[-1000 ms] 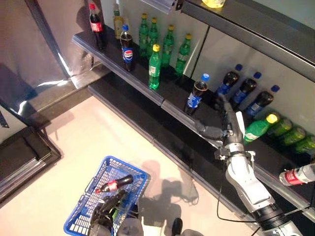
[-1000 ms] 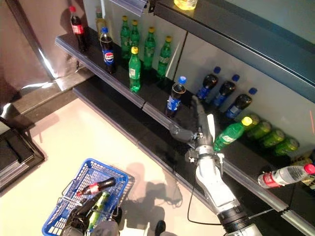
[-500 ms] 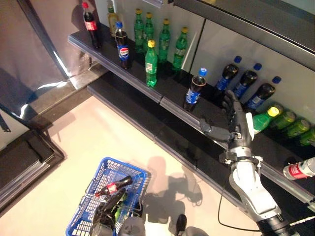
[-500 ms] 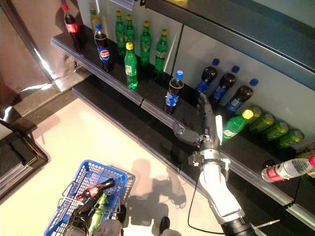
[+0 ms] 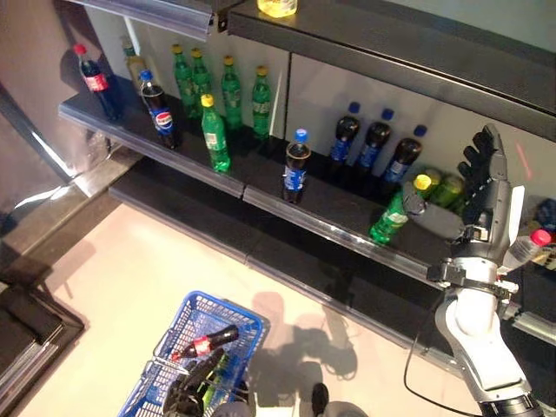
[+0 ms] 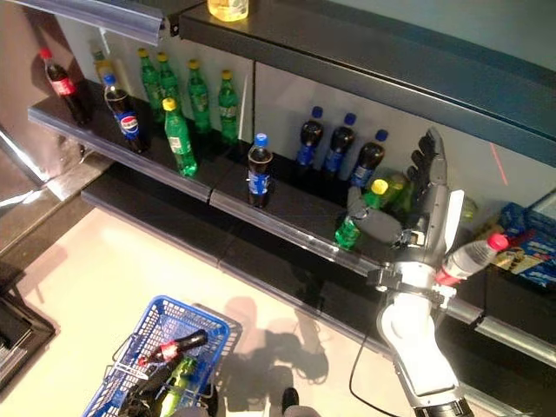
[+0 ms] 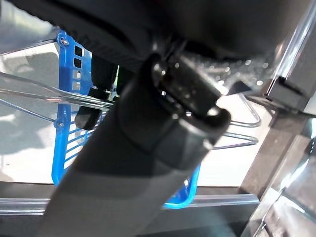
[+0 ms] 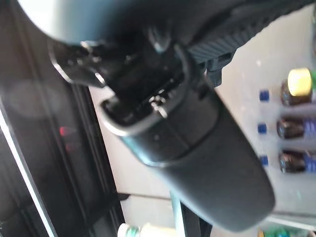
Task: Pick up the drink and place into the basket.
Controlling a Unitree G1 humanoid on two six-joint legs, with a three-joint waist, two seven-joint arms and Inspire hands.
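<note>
Dark fingers [image 5: 480,156] of the right hand [image 5: 483,195] stand straight and spread, holding nothing, raised in front of the shelf [image 5: 330,228]. The thumb points toward a green bottle [image 5: 393,212] with a yellow cap that leans on the shelf just beside it; I cannot tell if it touches. A clear bottle [image 6: 469,256] with a red cap lies on the hand's other side.

I judge the step to be the reach for a drink, not yet the grasp. Next, the hand must go around one bottle and close on its body without knocking over the neighbours.

Down at the floor, the blue basket [image 5: 239,317] already contains a cola bottle [image 5: 205,341] and something green. The left hand [image 5: 193,387] is at the basket's wire handle [image 7: 39,94]; whether its fingers are curled on it I cannot tell.

Only the eye views show the shelf rows and both hands together. The left wrist view shows the basket wall and handle from close. The right wrist view is mostly filled with the hand itself; past it appear some dark bottles with blue caps [image 8: 291,126].
</note>
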